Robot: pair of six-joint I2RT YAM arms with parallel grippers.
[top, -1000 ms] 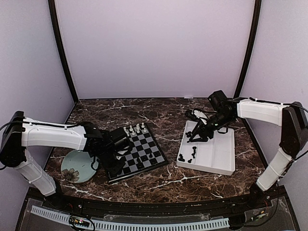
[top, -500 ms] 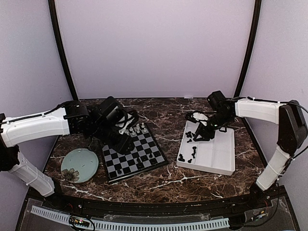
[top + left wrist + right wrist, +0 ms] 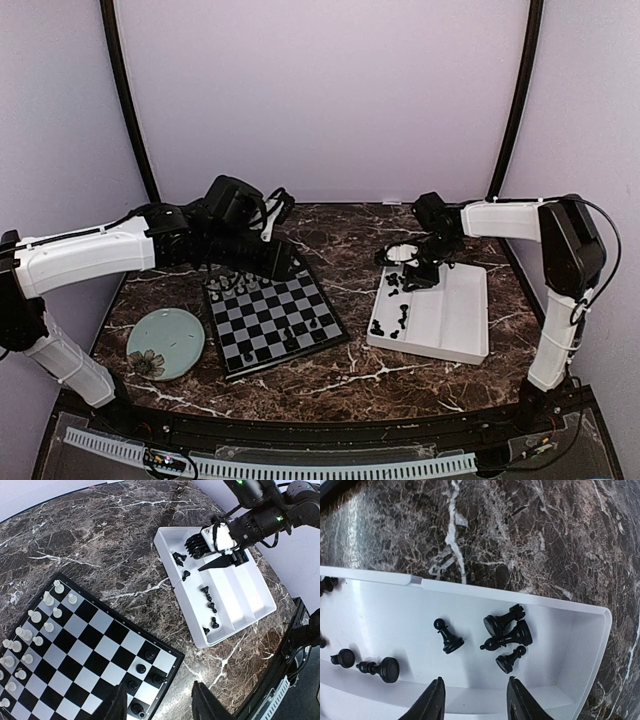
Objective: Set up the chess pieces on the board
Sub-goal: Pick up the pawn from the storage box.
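While both arms reach inward over the marble table (image 3: 350, 375), notes go view by view.

Top view:
- Left gripper (image 3: 285, 267) hangs over the far edge of the board (image 3: 262, 322), close to the far corner on the tray side.
- White pieces (image 3: 228, 289) stand along the board's far edge.
- A few black pieces (image 3: 302, 334) sit toward the near edge.
- Pale-green plate (image 3: 165, 343) lies just left of the board.
- White tray (image 3: 460, 320) lies well to the board's right.
- Right gripper (image 3: 408, 275) is above the tray's far-left corner.
- Loose black pieces (image 3: 390, 327) are scattered down the tray's left compartment.
- Finger spacing cannot be read from this view.

Left wrist view:
- Both left fingers (image 3: 117, 707) enter at the bottom edge, spread apart with nothing between them.
- They hang above the board's corner nearest the tray.
- White pieces fill two rows along the board's left side.
- Five black pieces bunch near the tray-side corner.
- The right gripper shows over the tray's far end.

Right wrist view:
- Right fingers (image 3: 434, 700) are spread wide and grip nothing. They sit above the tray floor.
- Lone black pawn (image 3: 447, 637) is in the compartment.
- Three black pieces (image 3: 509, 632) lie bunched and touching just to its right, near the tray's corner.
- Several more black pieces (image 3: 380, 669) lie toward the left.
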